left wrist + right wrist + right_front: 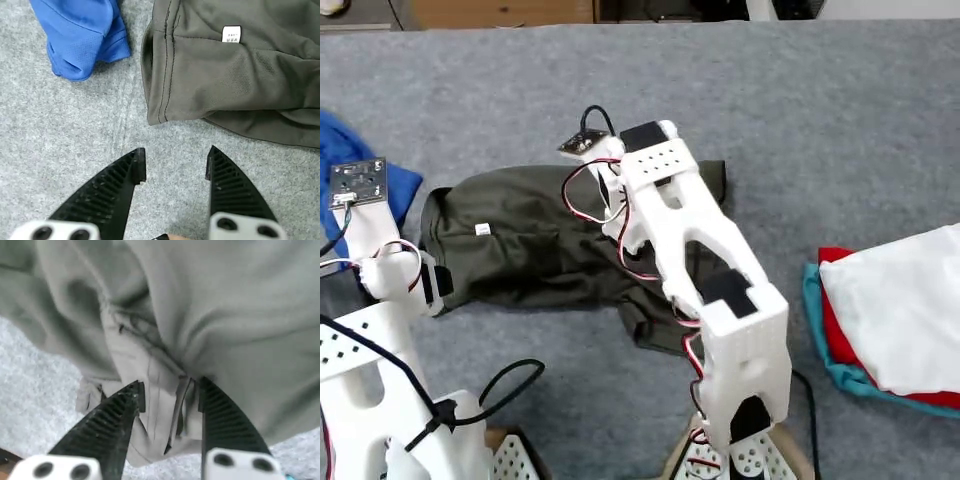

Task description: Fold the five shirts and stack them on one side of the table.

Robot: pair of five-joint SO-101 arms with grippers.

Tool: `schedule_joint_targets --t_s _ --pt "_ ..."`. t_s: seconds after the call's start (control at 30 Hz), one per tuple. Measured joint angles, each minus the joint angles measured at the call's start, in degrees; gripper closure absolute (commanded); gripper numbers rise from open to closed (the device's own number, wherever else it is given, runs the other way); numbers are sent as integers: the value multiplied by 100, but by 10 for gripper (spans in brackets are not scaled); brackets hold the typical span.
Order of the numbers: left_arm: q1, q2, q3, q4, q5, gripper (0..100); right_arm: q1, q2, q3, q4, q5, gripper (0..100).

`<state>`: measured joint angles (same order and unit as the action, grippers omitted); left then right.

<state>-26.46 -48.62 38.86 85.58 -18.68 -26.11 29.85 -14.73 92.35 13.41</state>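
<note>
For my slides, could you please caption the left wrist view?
Left hand open over the grey table, just short of the hem of the olive shirt, with the blue shirt beside it.

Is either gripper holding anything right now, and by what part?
Nothing is gripped. The right gripper stands open astride a hemmed fold of the olive shirt; the left gripper is open over the grey table.

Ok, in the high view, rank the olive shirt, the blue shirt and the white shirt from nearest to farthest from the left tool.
1. The olive shirt, mid-table, right beside the left tool.
2. The blue shirt, at the table's left edge.
3. The white shirt, on top of the stack at the far right.
</note>
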Motion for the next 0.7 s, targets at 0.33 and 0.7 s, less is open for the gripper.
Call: schedule_joint_targets --t_s 0.33,0.7 --pt "0 0 0 0 0 792 0 484 -1178 607 -97 924" --pt "0 0 0 0 0 792 0 484 -1310 774 -97 953"
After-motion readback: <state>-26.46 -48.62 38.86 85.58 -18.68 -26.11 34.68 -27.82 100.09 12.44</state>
